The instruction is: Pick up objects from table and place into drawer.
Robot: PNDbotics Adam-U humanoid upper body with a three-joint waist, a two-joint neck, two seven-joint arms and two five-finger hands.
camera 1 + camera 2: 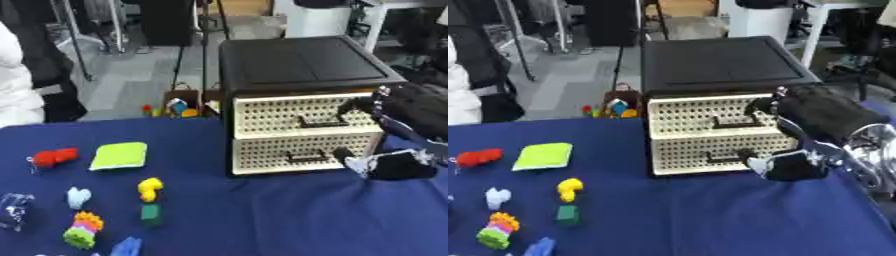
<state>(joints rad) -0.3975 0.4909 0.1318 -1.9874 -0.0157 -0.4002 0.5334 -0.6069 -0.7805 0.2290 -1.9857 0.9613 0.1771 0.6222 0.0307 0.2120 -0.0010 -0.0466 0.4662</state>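
A drawer cabinet point(302, 62) with a black top and two cream perforated drawer fronts stands at the back of the blue table point(262, 220). Both drawers look shut. My right hand point(794, 167) hangs in front of the cabinet's right side, close to the lower drawer handle point(306, 157); I see nothing in it. On the left of the table lie a red toy point(54, 157), a green pad point(120, 155), a yellow piece point(150, 189), a dark green block point(150, 214), a pale piece point(78, 197), a multicoloured toy point(84, 229) and a blue piece point(127, 246).
A clear object point(13, 210) lies at the table's left edge. Behind the table, a brown box point(179, 102) of coloured toys stands on the floor. A white sleeve point(17, 80) shows at the far left. Stands and furniture fill the background.
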